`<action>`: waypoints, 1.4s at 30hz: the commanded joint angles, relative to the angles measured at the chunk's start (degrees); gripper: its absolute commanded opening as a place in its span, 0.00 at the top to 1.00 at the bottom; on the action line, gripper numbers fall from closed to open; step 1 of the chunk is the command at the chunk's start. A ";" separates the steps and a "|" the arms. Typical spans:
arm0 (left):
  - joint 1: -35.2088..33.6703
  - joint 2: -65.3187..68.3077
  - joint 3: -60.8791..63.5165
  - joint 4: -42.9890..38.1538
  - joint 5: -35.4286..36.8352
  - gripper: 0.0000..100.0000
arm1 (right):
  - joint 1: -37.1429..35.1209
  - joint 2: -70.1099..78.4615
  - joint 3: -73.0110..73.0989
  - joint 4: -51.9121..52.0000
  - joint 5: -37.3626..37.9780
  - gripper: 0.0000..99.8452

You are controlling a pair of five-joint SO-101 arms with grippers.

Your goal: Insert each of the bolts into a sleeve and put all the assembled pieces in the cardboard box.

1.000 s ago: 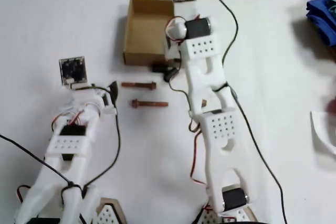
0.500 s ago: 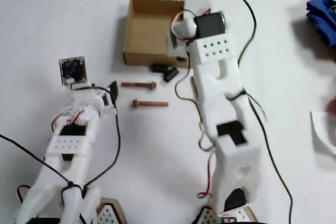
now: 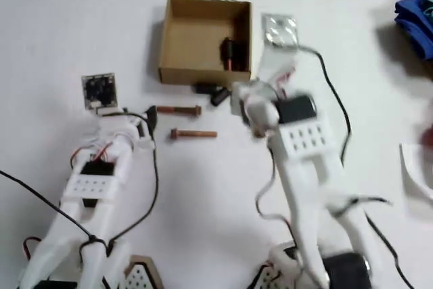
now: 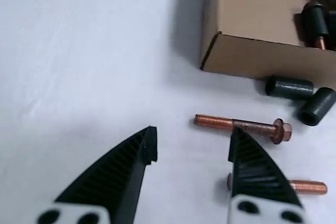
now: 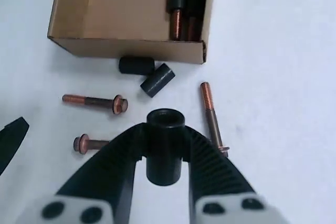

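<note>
- A sleeve [image 5: 164,156] is gripped by the right gripper [image 5: 164,130], near the box [image 5: 126,48].
- The left gripper [image 4: 192,131] is spread open beside the box.
- Two finished pieces are laid inside the box.

left tool [image 4: 192,130] spread wide, right tool [image 5: 164,128] gripping a sleeve [image 5: 164,162].

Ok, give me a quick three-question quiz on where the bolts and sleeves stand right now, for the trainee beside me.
1. True or false: the cardboard box already holds one assembled piece.
2. How many loose bolts lie on the table?
3. The right gripper holds: A) a bolt, B) a sleeve, C) nothing.
Key: 1 false; 2 three; 3 B.
</note>
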 commanded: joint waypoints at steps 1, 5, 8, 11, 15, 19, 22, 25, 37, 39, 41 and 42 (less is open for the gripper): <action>1.93 -1.49 -0.22 -0.70 0.35 0.76 | 3.47 -12.53 15.38 -14.29 0.70 0.98; 1.67 -1.76 -0.48 0.62 0.18 0.76 | 4.26 -21.23 25.93 -19.47 0.70 0.98; 1.76 -1.58 -1.71 4.48 0.35 0.76 | 3.82 -24.57 28.75 -19.65 0.70 0.98; 2.64 -1.76 -1.80 8.00 0.09 0.76 | 3.82 -24.66 29.01 -19.91 0.70 0.98; 3.96 -1.93 -2.68 13.45 0.79 0.76 | 3.82 -24.48 29.19 -19.91 0.70 0.98; 3.69 -1.32 -5.76 14.68 21.10 0.76 | 3.82 -24.48 29.19 -20.00 0.62 0.98; 5.89 -1.23 -8.75 21.01 32.53 0.76 | 3.82 -24.48 29.19 -20.00 0.35 0.98; 6.15 1.05 -14.29 28.84 29.27 0.76 | 3.82 -24.48 29.27 -20.00 0.26 0.98; 11.78 40.26 -63.43 71.82 32.35 0.76 | 3.82 -24.48 31.47 -26.86 0.26 0.98; 13.45 45.10 -71.25 79.30 32.35 0.76 | 3.82 -24.48 31.47 -26.95 0.26 0.98; 14.51 49.49 -78.73 85.10 32.35 0.76 | 3.82 -24.48 31.47 -26.95 0.26 0.98; 14.77 51.69 -82.15 87.21 32.35 0.76 | 3.82 -24.48 31.47 -26.95 0.26 0.98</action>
